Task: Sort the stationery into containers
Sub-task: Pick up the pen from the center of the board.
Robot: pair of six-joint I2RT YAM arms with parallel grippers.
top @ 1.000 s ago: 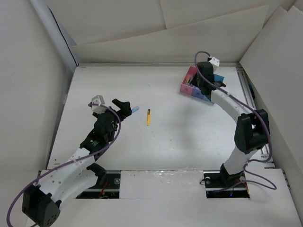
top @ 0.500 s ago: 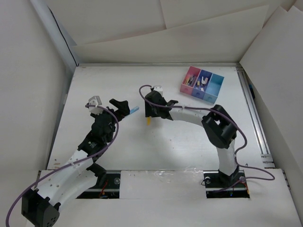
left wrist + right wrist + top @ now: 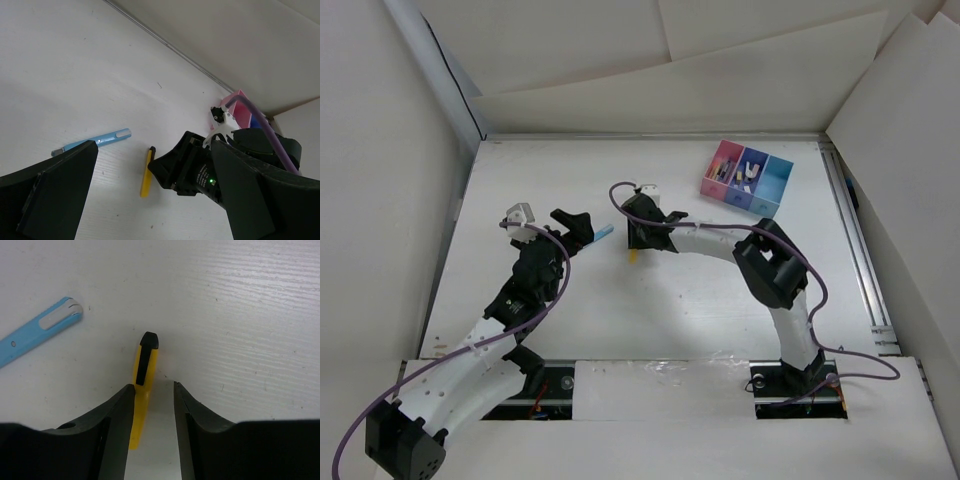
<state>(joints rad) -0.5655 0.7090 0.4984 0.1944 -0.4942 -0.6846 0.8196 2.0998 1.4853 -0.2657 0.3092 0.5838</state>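
Note:
A yellow pen with a black clip (image 3: 145, 380) lies on the white table, between my right gripper's open jaws and against the left finger (image 3: 117, 410). In the top view my right gripper (image 3: 640, 234) sits low over this pen (image 3: 633, 256). A light blue pen (image 3: 605, 234) lies just left of it and shows in the right wrist view (image 3: 40, 332). My left gripper (image 3: 582, 226) is open and empty, close beside the blue pen (image 3: 92, 141). The three-compartment tray (image 3: 772, 182) stands at the back right with small pieces in its pink and dark blue cells.
White walls close in the table on the left, back and right. A metal rail (image 3: 855, 250) runs along the right edge. The two grippers are close together at the table's centre left, and my right arm (image 3: 720, 243) stretches across the middle.
My right arm has swung from the tray at the back right to the yellow pen at the centre, then settled lower over it. My left gripper has barely moved.

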